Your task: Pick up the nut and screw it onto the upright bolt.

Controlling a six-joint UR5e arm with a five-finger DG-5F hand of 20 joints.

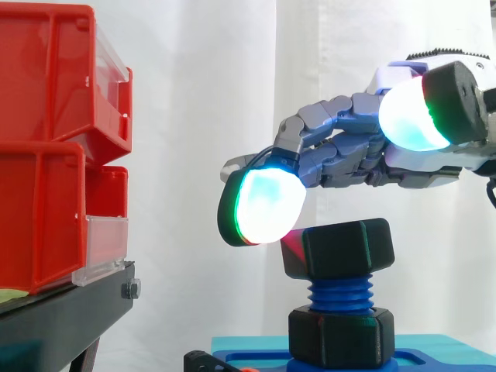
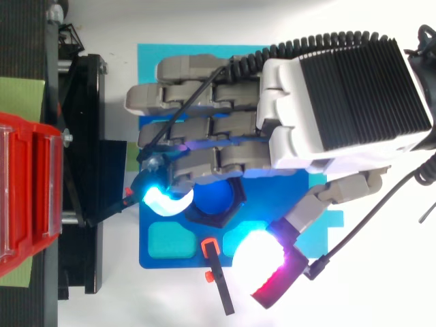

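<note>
Nut (image 1: 347, 248): seated atop upright bolt (image 1: 339, 296), thread showing below. Hand (image 2: 225, 136): spread above, pinching nothing, thumb apart. Advice: close pads (image 1: 263, 205) on opposite flats, turn level.

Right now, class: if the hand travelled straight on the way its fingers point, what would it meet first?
Most likely the lower red bin; the hand has free space until there, though depth is uncertain.
</note>
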